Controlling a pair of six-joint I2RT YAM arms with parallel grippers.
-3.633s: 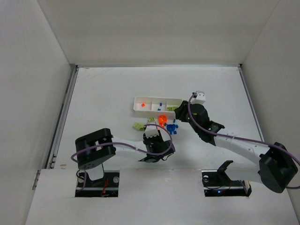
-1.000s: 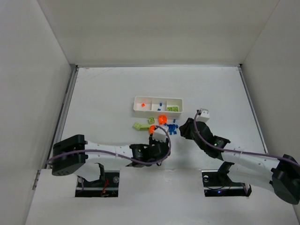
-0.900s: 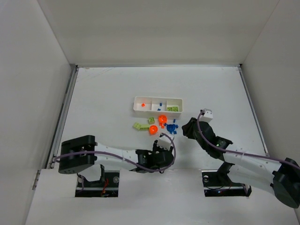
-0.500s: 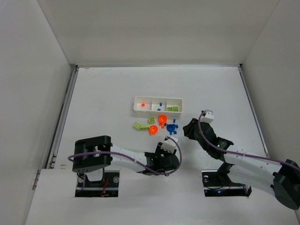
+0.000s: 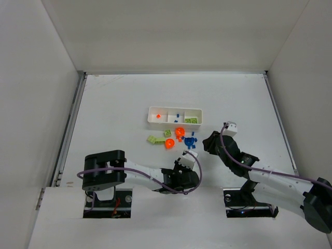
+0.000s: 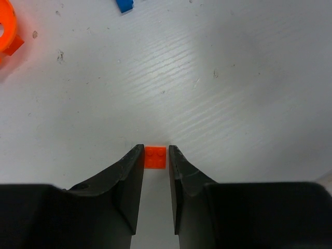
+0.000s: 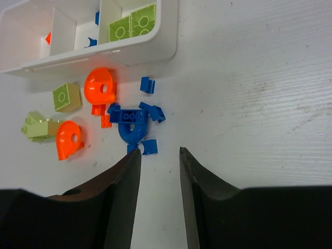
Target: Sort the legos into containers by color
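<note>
My left gripper point(image 6: 155, 150) points down at the table near the front edge, and it also shows in the top view point(image 5: 187, 162). Its jaws are closed on a small orange brick point(image 6: 155, 157) at their tips. My right gripper point(image 7: 158, 150) is open and empty, just right of the loose pile point(image 5: 210, 142). The pile holds two orange discs point(image 7: 100, 85) point(image 7: 68, 139), green bricks point(image 7: 67, 96) point(image 7: 39, 127) and a blue cluster point(image 7: 132, 127). The white tray point(image 7: 168, 41) point(image 5: 175, 108) holds green bricks point(image 7: 132, 23), blue bits point(image 7: 93, 41) and an orange bit point(image 7: 47, 38), one colour per compartment.
White walls enclose the table on the left, back and right. A blue bit point(image 6: 124, 5) and part of an orange disc point(image 6: 6, 31) lie beyond my left fingertips. The arm bases sit at the near edge.
My left gripper has pulled back from the pile toward the near edge and shifted right. My right gripper has withdrawn from the tray to beside the pile. Little has moved in the last half second.
</note>
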